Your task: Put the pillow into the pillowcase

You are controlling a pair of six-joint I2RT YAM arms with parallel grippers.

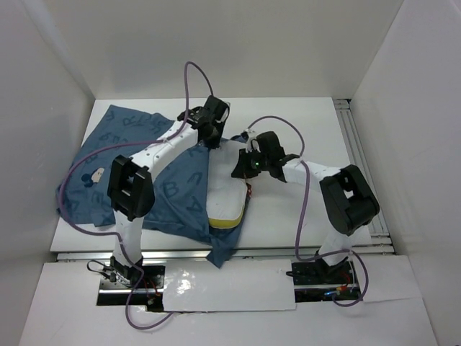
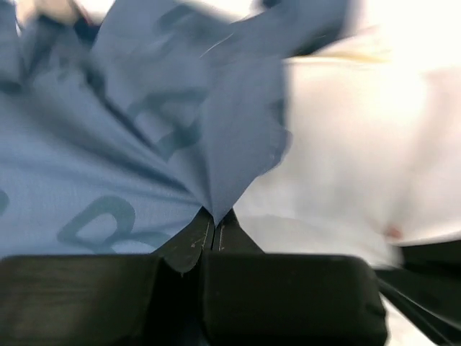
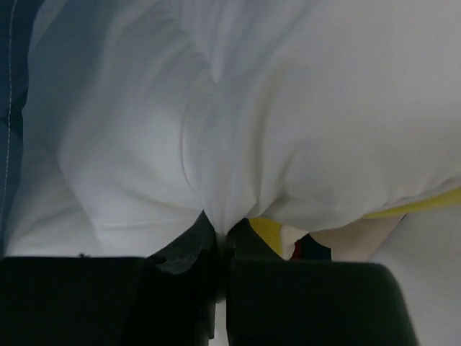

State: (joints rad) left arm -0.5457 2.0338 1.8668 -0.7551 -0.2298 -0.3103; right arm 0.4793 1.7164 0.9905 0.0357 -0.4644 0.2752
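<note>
One plump white rectangular pillow (image 1: 227,189) with a yellow band along its near edge lies on the white desk (image 1: 310,130). One dusty-blue fabric pillowcase (image 1: 119,155) printed with darker blue letters spreads from the pillow's left side, with a blue corner hanging just near of the pillow. The left claw (image 2: 214,229) is pinched tight on a fold of the pillowcase at the pillow's far-left corner; the right claw (image 3: 223,234) is closed on a gathered tuck of the pillow's white cloth on its right side.

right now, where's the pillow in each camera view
top external: pillow near the centre, yellow band nearest the arm bases
left wrist: pillow in the right half, blurred
right wrist: pillow fills most of the frame
shared landmark: blue pillowcase along its left side
</note>
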